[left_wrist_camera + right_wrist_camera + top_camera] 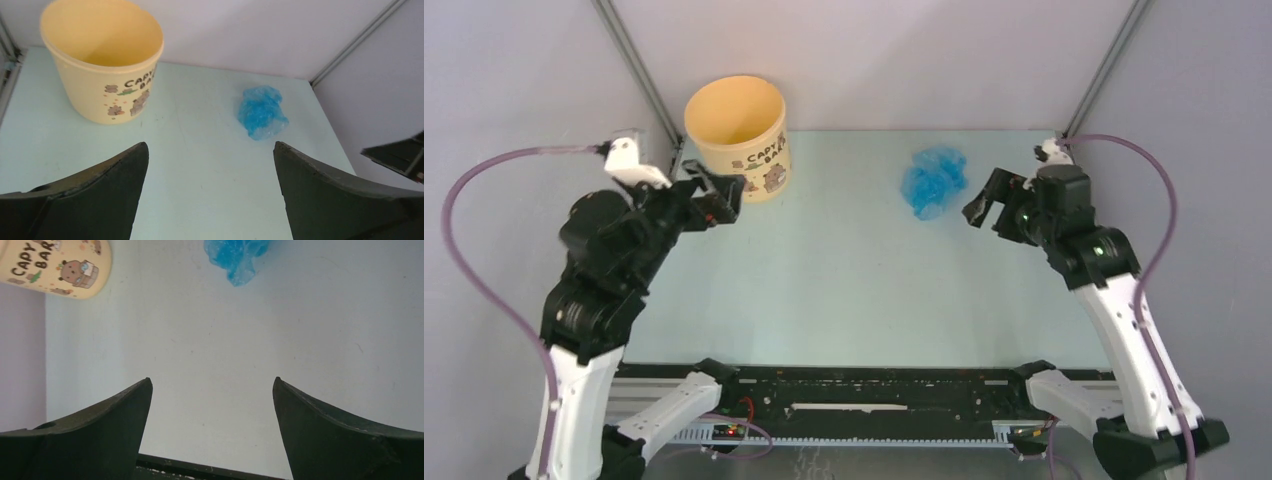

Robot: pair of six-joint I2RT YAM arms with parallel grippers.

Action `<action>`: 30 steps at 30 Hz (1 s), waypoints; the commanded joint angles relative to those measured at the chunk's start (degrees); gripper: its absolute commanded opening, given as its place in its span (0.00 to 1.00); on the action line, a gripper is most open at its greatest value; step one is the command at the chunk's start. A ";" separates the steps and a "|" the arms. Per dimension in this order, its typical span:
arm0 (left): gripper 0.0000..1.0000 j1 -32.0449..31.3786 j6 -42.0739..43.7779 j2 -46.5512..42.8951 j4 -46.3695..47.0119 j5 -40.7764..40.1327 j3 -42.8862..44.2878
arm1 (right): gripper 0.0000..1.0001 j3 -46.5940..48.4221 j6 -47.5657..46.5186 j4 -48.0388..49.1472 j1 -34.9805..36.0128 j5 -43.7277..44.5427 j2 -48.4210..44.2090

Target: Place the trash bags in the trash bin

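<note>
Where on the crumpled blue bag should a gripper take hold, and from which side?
Pinch the bunched middle of the bag from straight above, likely with the open right gripper, which is nearest. It lies as a crumpled wad on the table with no handle showing, so its raised folds offer most.

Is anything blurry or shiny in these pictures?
Top external view: soft even light, faint shadows, trash bag sharp. Left wrist view: small glossy highlights on the bag. Right wrist view: table looks washed pale; trash bin cropped at the corner.
</note>
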 commanded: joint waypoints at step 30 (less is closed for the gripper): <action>1.00 -8.43 5.03 22.09 0.80 1.97 3.96 | 0.61 20.69 14.53 29.56 -15.52 -43.64 62.45</action>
